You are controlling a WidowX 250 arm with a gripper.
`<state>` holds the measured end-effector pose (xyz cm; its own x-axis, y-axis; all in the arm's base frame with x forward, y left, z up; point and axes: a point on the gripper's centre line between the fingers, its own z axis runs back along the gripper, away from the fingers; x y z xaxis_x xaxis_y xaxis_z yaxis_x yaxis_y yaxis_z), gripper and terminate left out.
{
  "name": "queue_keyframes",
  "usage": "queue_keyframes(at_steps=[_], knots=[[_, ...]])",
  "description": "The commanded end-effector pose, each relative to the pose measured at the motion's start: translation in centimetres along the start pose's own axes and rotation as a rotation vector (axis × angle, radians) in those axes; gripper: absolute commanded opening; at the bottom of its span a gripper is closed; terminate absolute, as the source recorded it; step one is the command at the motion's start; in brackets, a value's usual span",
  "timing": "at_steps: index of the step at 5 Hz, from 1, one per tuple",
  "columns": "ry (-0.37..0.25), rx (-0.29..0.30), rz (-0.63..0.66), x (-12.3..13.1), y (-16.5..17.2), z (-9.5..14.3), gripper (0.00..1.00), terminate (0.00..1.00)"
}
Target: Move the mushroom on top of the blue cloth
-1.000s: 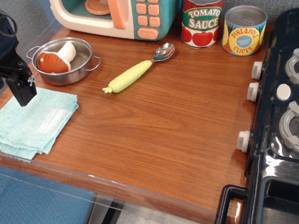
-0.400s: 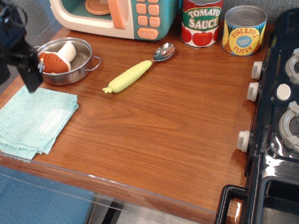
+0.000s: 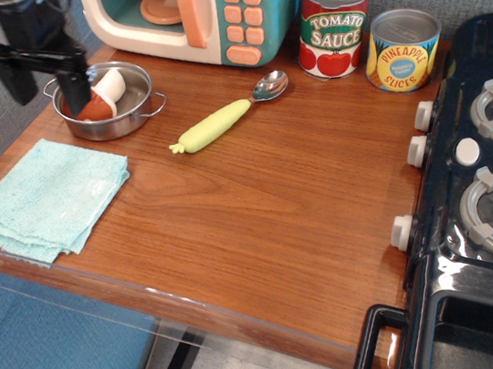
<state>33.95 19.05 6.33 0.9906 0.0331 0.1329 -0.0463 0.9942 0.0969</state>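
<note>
Only one view. Your black two-fingered hand [image 3: 43, 79] hangs open over the left rim of the round steel pan [image 3: 137, 111], one finger in front of the small toy mushroom with reddish-brown cap and white stem [image 3: 102, 94], which lies tilted inside the pan. Nothing gripped yet. Risks: a finger lands on the rim and tips or drags the pan; the rounded cap squirts out of a shallow pinch. The pale aqua folded terry cloth [image 3: 46, 200] sits near, on the wooden bench [image 3: 258, 201].

Wooden table [image 3: 258, 201], blue cloth [image 3: 46, 200], steel pan [image 3: 129, 104] (mushroom [image 3: 102, 92] apparently inside), spoon [image 3: 225, 118], two cans [image 3: 333, 25]
</note>
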Motion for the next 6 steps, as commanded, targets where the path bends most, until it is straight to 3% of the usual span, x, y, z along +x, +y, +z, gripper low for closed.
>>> queue_keyframes(at_steps=[1,3,4,5,6], knots=[[-0.014,0.039,-0.015,2.1,-0.6,-0.7,1.00,0.00],[0.003,0.055,-0.018,2.5,-0.7,-2.2,1.00,0.00],[0.005,0.059,-0.012,2.5,-0.3,-2.4,0.00,0.00],[-0.019,0.059,-0.003,2.8,0.2,-1.3,0.00,0.00],[-0.083,0.036,0.013,3.5,0.9,1.2,0.00,0.00]])
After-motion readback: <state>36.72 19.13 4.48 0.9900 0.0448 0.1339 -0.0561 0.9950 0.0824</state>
